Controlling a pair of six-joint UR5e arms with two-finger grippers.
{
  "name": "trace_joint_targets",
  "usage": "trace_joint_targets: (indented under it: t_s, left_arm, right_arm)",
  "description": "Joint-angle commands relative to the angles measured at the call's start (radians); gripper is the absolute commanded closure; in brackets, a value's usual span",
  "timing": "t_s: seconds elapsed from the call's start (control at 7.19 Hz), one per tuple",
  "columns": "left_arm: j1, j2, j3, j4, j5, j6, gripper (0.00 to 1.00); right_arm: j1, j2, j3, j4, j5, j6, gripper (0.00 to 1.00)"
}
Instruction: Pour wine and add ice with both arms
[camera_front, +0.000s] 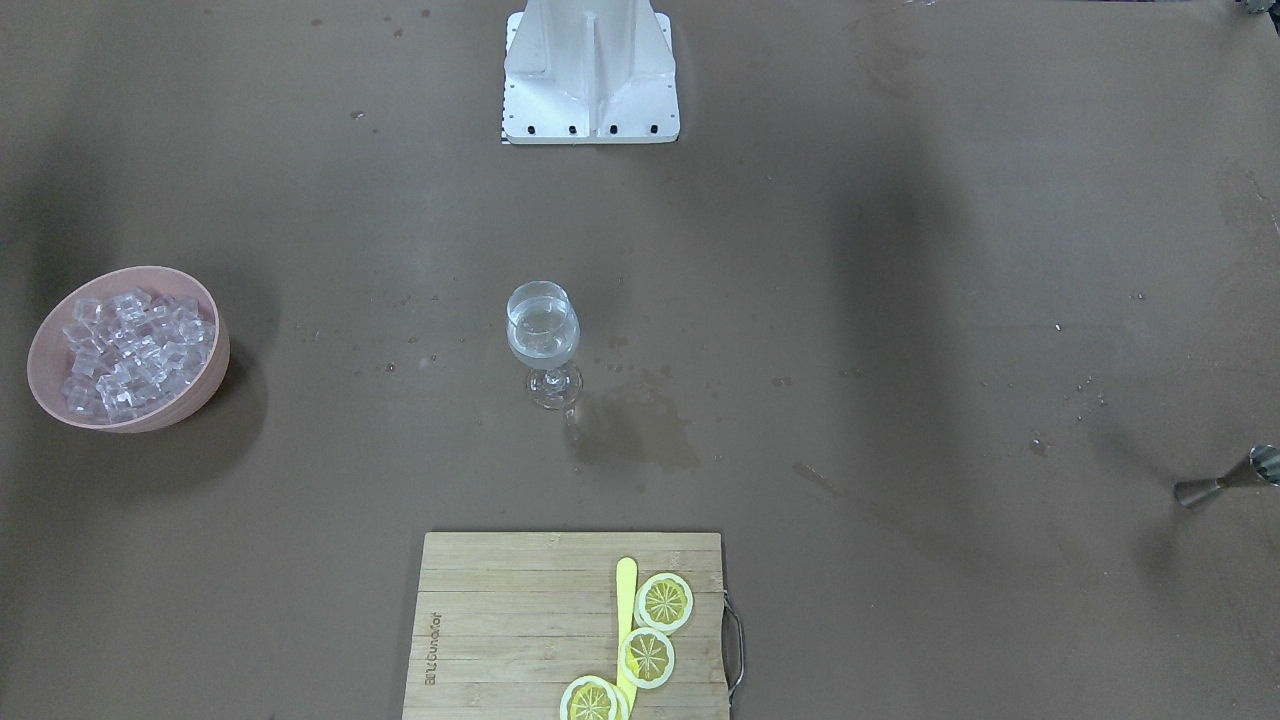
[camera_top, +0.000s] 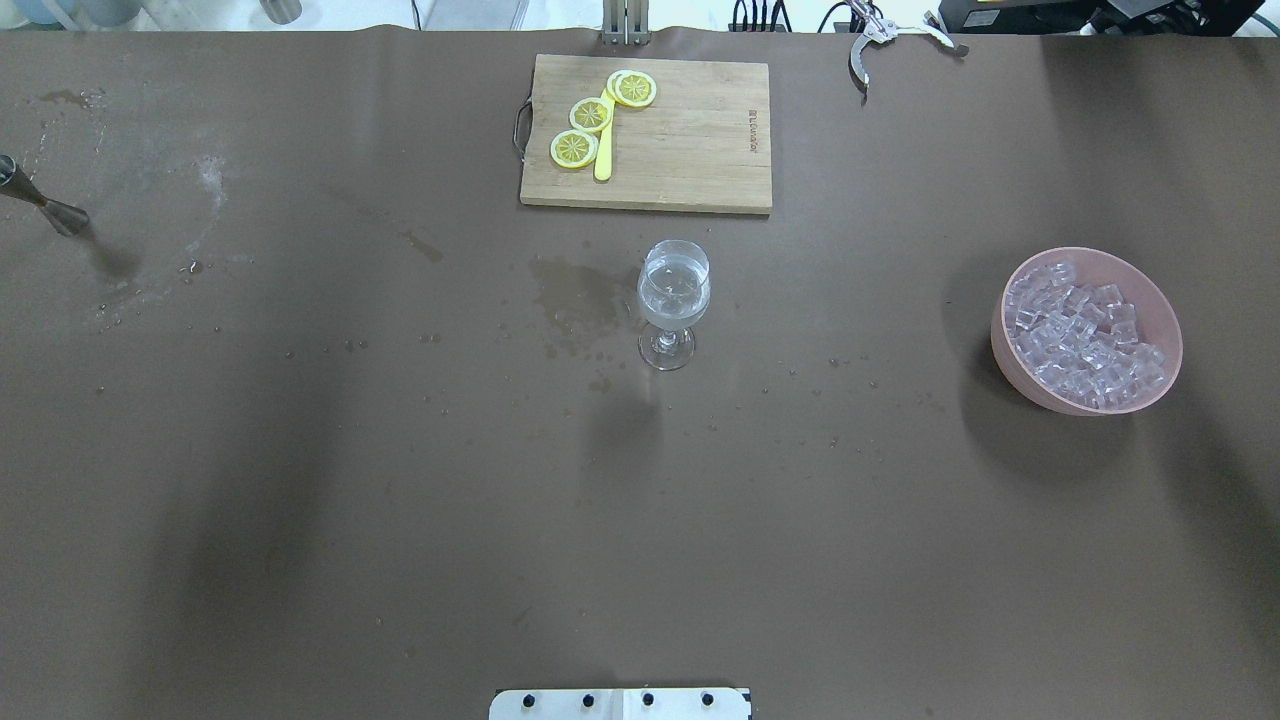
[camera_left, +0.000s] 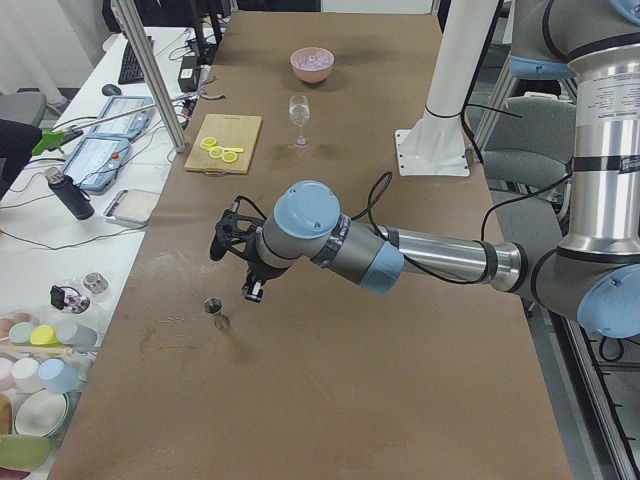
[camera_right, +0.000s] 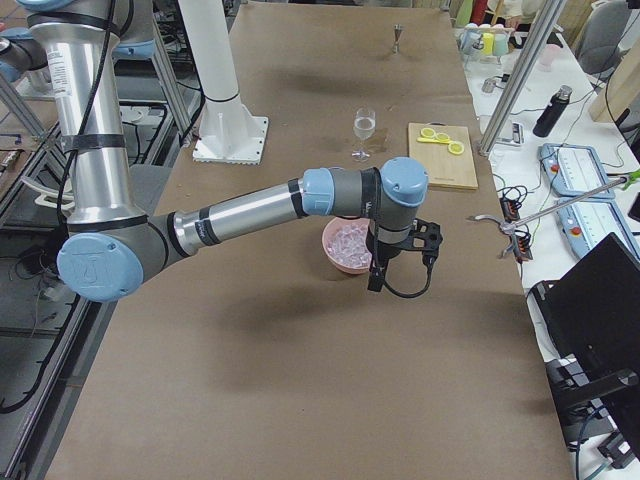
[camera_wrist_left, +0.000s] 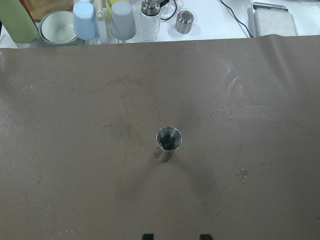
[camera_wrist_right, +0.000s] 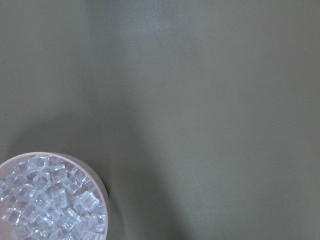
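Note:
A stemmed glass (camera_front: 543, 330) (camera_top: 674, 292) stands mid-table and holds clear wine. A pink bowl (camera_top: 1010, 340) (camera_front: 215, 372) full of ice (camera_top: 1085, 330) (camera_wrist_right: 47, 205) sits at the robot's right. A steel jigger (camera_wrist_left: 169, 142) (camera_top: 45, 205) (camera_left: 213, 307) stands upright at the far left. My left gripper (camera_wrist_left: 173, 236) (camera_left: 235, 270) hovers above and just short of the jigger, fingertips apart, empty. My right gripper (camera_right: 402, 262) hangs beside the bowl on its outer side; its fingers show in no close view, so I cannot tell whether it is open or shut.
A bamboo cutting board (camera_top: 690, 150) with lemon slices (camera_top: 590, 115) and a yellow stick lies beyond the glass. A wet stain (camera_top: 570, 300) lies left of the glass. Metal tongs (camera_top: 880, 35) lie at the far edge. The white pedestal (camera_front: 590, 70) stands at the robot's side.

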Motion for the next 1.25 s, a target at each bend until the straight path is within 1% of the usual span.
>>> trace_joint_targets:
  t_s: [0.0,0.14,0.28,0.42,0.56,0.7,0.83,0.97,1.11]
  left_arm:
    - [0.115,0.003,0.144,-0.406,0.149,-0.265,0.56]
    - [0.217,0.0,0.198,-0.558,0.265,-0.378,0.56]
    - [0.281,-0.007,0.261,-0.675,0.335,-0.43,0.56]
    - [0.33,-0.01,0.329,-0.79,0.416,-0.436,0.56]
    - [0.378,-0.021,0.381,-0.861,0.505,-0.444,0.54]
    - [0.417,-0.044,0.409,-0.873,0.562,-0.45,0.54]
    - [0.489,-0.05,0.423,-0.911,0.663,-0.471,0.53]
    - [0.564,-0.085,0.485,-0.981,0.758,-0.472,0.52]
    - [0.597,-0.107,0.543,-1.039,0.798,-0.472,0.5]
  right_arm:
    - [-0.067,-0.044,0.006,0.168,-0.031,0.16,0.0]
    - [-0.088,-0.041,0.009,0.17,-0.027,0.203,0.0]
    - [-0.114,-0.03,0.019,0.17,-0.03,0.287,0.0]
    - [-0.151,-0.024,0.036,0.17,-0.028,0.353,0.0]
    - [-0.193,-0.02,0.055,0.171,-0.025,0.431,0.0]
    - [-0.222,-0.019,0.094,0.17,-0.02,0.468,0.0]
    - [-0.253,-0.021,0.117,0.17,-0.023,0.491,0.0]
    - [-0.301,-0.023,0.119,0.17,-0.033,0.495,0.0]
    - [-0.337,-0.026,0.122,0.171,-0.036,0.53,0.0]
